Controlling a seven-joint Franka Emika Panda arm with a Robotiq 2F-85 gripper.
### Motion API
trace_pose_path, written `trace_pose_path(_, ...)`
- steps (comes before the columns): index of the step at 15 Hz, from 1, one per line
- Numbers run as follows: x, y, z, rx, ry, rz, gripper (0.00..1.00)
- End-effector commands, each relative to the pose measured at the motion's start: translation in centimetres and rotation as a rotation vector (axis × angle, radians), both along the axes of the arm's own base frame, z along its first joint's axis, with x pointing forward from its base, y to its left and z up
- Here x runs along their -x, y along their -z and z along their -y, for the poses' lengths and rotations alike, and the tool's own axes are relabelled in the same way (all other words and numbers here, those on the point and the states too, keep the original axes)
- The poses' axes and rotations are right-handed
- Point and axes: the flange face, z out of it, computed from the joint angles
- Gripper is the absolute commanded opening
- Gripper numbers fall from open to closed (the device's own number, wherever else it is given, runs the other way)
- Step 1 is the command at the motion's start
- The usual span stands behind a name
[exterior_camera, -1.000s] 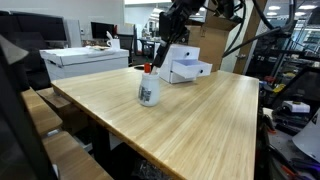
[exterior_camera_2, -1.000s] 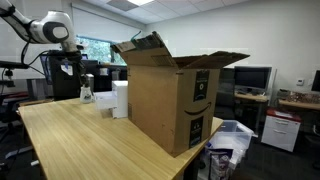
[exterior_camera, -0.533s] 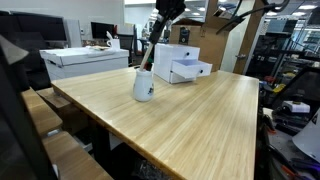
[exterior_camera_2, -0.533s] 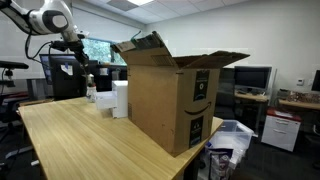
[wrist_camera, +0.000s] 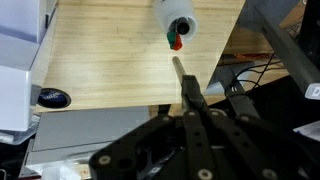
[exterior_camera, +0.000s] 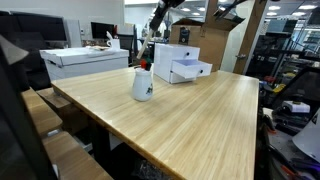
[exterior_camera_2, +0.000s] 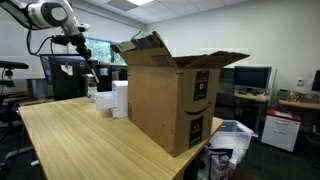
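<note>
open white jar with red and green markers near desk (exterior_camera: 200, 120) far edge, beside drawer box (exterior_camera: 186, 63) | tool (wrist_camera: 178, 65) closed on a stick, hovering above it | keep clear of its top; move vertically to avoid tipping

Loads of open tabletop (exterior_camera: 200, 110) this side of the jar (exterior_camera: 143, 86), but the white drawer box (exterior_camera: 186, 62) crowds in close behind.

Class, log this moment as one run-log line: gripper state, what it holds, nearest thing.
gripper: shut on stick | stick: points at jar, tip short of markers | jar: on table
</note>
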Motion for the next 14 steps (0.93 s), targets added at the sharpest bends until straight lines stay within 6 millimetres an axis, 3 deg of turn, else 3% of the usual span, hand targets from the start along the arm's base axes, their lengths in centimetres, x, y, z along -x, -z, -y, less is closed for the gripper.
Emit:
trace_pose_path(1,0.3,-1.1,1.3,0.002,0.048,0.034,0.03)
trace_pose_path(7,-0.6,-1.5,4.0,-0.058,0.152,0.050,0.03)
trace_pose_path(14,-1.5,-0.5,7.7,-0.155,0.322,0.117,0.03)
